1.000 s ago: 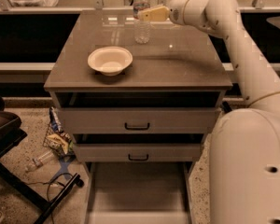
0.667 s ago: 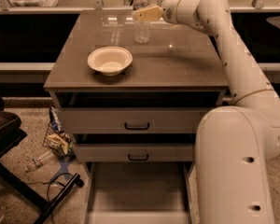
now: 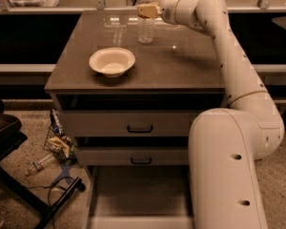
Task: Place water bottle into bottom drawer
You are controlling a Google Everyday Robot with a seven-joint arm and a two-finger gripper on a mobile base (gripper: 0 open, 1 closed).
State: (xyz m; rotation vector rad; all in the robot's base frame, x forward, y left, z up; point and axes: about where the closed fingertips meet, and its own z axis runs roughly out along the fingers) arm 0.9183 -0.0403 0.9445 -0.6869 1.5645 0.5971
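Observation:
The water bottle (image 3: pixel 146 28) stands upright at the back of the cabinet top (image 3: pixel 181 66), clear and ribbed. My gripper (image 3: pixel 147 10) is at the bottle's upper part, level with its shoulder, reaching in from the right. The bottom drawer (image 3: pixel 133 199) is pulled out at floor level below the two shut drawer fronts, and its flat grey floor shows nothing in it. My arm's base (image 3: pixel 229 175) covers the drawer's right side.
A cream bowl (image 3: pixel 112 61) sits on the cabinet top, front left of the bottle. Two drawer fronts with black handles (image 3: pixel 139 128) are shut above the open drawer. Litter and wrappers (image 3: pixel 57 144) lie on the floor at left, beside a black stand (image 3: pixel 9 137).
My gripper has moved left along the back of the cabinet top, from just right of the bottle to its upper part. The bottle and bowl have not moved.

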